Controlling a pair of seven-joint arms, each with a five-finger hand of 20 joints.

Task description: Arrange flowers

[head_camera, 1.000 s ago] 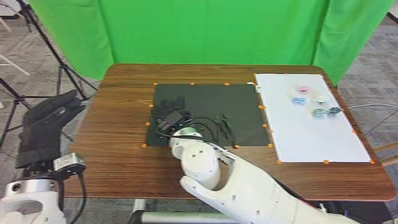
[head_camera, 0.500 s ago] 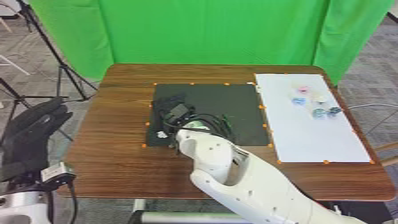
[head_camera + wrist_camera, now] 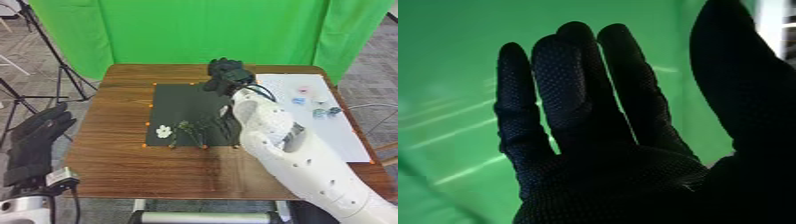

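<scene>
In the head view my right hand (image 3: 229, 74) is over the far edge of the dark mat (image 3: 194, 94), holding nothing. The right wrist view shows that hand (image 3: 611, 165) with straight fingers and the thumb spread wide. A white flower (image 3: 163, 131) and green stems (image 3: 187, 127) lie on the near part of the mat, and the right forearm partly covers the mat's right side. Small pink, blue and teal flowers (image 3: 320, 113) rest on the white sheet (image 3: 311, 142). My left hand (image 3: 34, 131) is open beyond the table's left edge.
The brown table (image 3: 115, 165) has small orange markers (image 3: 144, 145) around the mat and sheet. A green curtain (image 3: 204, 30) hangs behind it. A black tripod (image 3: 59, 60) stands to the left.
My right hand has moved from the mat's left part away to its far edge on the right, uncovering the white flower and stems. The left hand has shifted slightly.
</scene>
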